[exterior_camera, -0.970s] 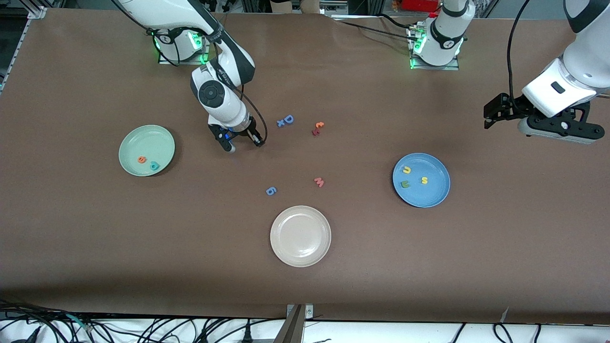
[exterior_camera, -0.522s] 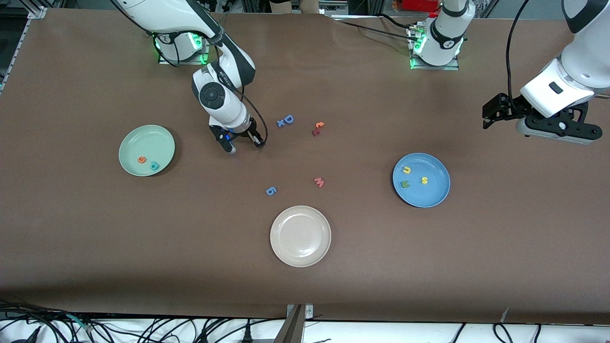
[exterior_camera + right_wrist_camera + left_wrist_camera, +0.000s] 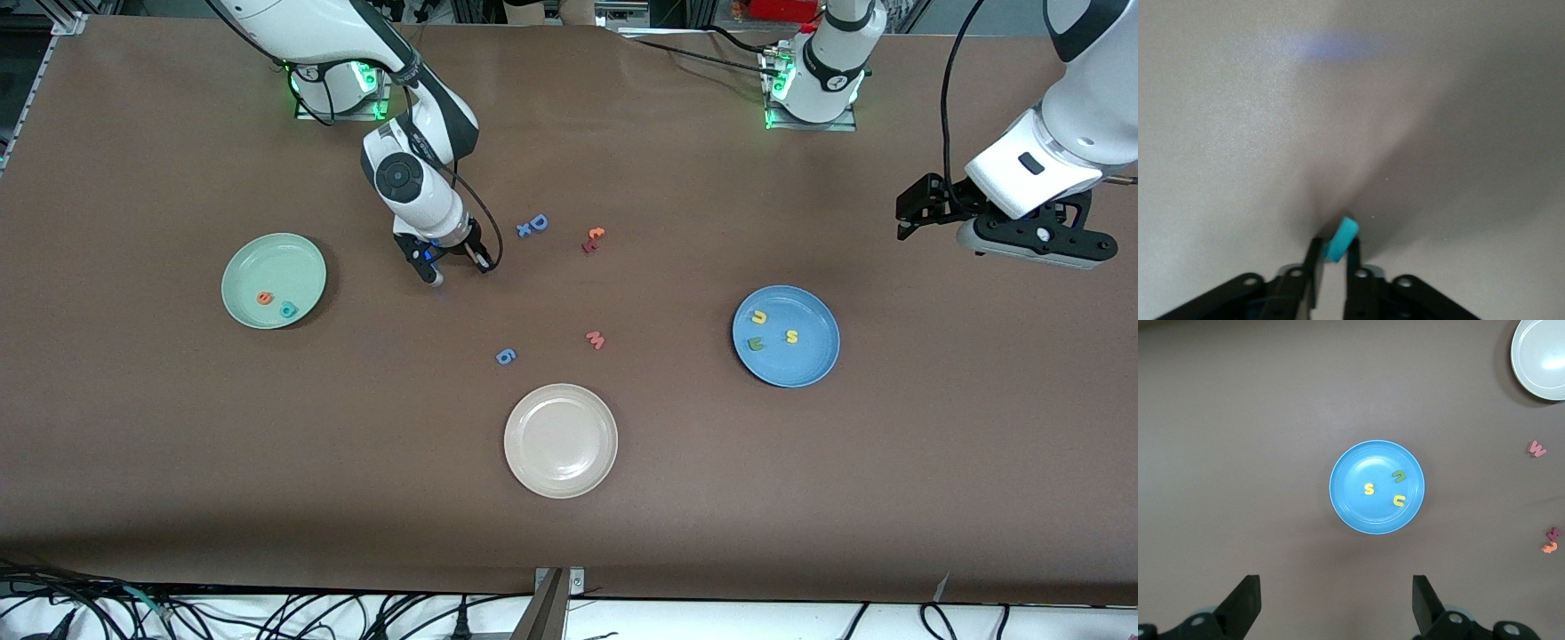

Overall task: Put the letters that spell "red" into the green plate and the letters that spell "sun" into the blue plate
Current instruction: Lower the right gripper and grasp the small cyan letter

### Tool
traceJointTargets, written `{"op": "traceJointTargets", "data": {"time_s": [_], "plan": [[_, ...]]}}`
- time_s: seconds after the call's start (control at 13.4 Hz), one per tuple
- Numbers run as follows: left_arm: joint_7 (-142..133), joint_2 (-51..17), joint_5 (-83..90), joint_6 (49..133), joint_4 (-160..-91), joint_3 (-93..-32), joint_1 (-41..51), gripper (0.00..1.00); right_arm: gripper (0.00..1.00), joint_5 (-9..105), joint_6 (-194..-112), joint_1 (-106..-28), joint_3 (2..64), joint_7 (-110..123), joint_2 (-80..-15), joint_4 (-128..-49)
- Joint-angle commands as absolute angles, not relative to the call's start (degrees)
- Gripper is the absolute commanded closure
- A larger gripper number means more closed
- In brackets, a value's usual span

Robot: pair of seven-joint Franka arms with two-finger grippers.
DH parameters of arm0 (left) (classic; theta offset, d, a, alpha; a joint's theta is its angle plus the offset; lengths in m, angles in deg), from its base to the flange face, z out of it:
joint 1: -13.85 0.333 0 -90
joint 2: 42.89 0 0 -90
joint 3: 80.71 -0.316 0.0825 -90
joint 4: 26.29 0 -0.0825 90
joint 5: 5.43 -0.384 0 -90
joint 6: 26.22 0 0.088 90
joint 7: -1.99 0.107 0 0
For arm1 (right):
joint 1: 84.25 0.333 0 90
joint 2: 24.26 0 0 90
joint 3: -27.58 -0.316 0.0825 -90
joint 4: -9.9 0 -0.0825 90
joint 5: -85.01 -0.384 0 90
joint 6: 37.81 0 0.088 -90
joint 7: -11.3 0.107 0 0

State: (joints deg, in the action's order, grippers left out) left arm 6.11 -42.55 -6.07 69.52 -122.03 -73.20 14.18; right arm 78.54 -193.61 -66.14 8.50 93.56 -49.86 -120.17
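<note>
My right hand [image 3: 453, 269] has just pinched shut on the teal r [image 3: 1340, 241], low over the counter [image 3: 622, 533]. The e [image 3: 264, 299] and d [image 3: 288, 309] wait in the green plate [image 3: 258, 258], at nine o'clock from it; delivering this letter should finish "red". "Sun" already sits in the blue plate [image 3: 813, 364]. My left hand [image 3: 1335, 603] waits, spread wide, above that plate.

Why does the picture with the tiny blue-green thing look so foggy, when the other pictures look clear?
Right wrist view: that camera sits very close, so the table blurs pale, with a dark shadow around the right gripper pinching the teal letter. Front view: evenly lit, and the blue plate is crisp. Left wrist view: sharp too.
</note>
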Motion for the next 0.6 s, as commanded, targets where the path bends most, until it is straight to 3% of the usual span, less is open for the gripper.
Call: {"op": "traceJointTargets", "data": {"time_s": [0.0, 0.3, 0.52], "plan": [[7.5, -41.9, -4.8, 68.7, -120.6, -73.4, 13.9, 0.0, 1.0, 78.9, -195.5, -65.6, 8.8, 94.5, -50.3, -121.0], [7.5, -41.9, -4.8, 68.6, -120.6, -73.3, 13.9, 0.0, 1.0, 78.9, -194.2, -65.7, 9.2, 94.4, -47.8, -120.3], [7.5, -41.9, -4.8, 68.6, -120.6, -73.3, 13.9, 0.0, 1.0, 79.6, -182.4, -65.8, 12.8, 91.2, -42.6, -116.5]]}}
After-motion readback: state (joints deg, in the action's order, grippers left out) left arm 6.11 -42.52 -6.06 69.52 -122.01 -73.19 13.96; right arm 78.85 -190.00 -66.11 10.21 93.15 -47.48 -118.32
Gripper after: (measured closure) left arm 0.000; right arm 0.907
